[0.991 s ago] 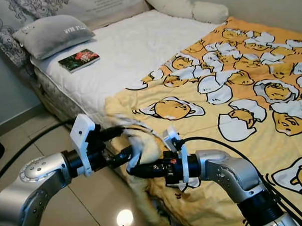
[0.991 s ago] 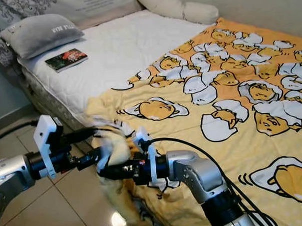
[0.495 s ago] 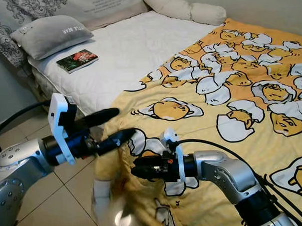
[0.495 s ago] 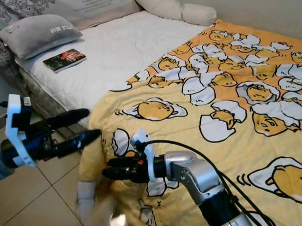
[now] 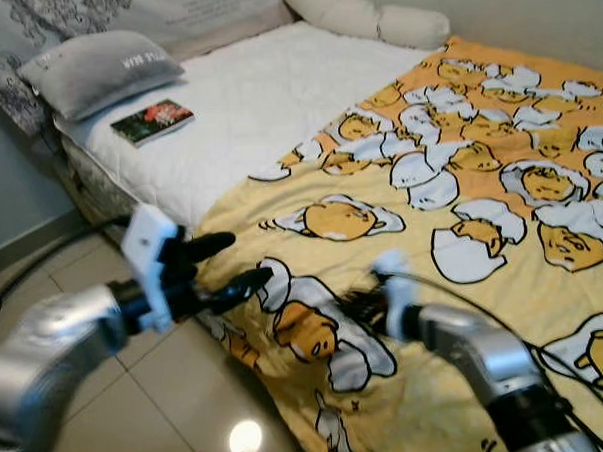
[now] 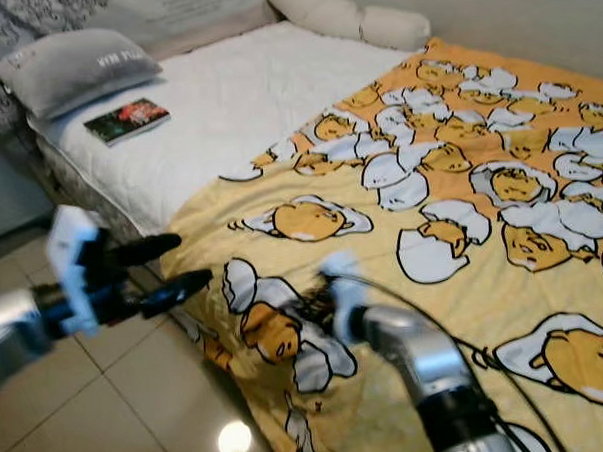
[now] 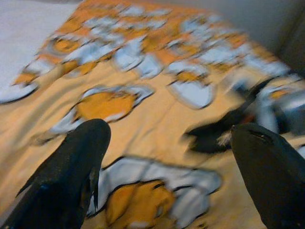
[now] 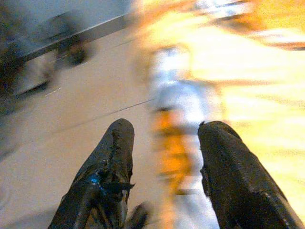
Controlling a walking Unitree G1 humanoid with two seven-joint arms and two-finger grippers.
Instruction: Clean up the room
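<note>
The yellow egg-print blanket [image 5: 461, 209] is seen spread over the right-hand part of the bed, its near corner [image 5: 286, 337] draped over the mattress edge toward the tiled floor [image 5: 140, 413]; the spreading is judged only partly done, since the white quilted mattress [image 5: 246, 108] toward 11 o'clock is left uncovered and the blanket's upper edge runs at a slant.

The left gripper [image 5: 233, 264] is held just off the bedside at about 8 o'clock, its two black fingers spread apart with nothing between them; in the left wrist view the blanket is seen beyond the parted fingers [image 7: 71, 167]. The right gripper [image 8: 167, 162] is blurred in the head views near the draped corner; in its own wrist view the fingers are parted and a blurred fold of the blanket is seen between them, but whether it is touched cannot be told.

Still to be dealt with, as judged: a book [image 5: 153, 122] lying on the bare mattress at 10 o'clock, just below a grey pillow [image 5: 100, 70]; a long white bolster [image 5: 368, 18] is laid at 12 o'clock against the wall. The book and pillow would be in the way if the blanket were drawn further up.
</note>
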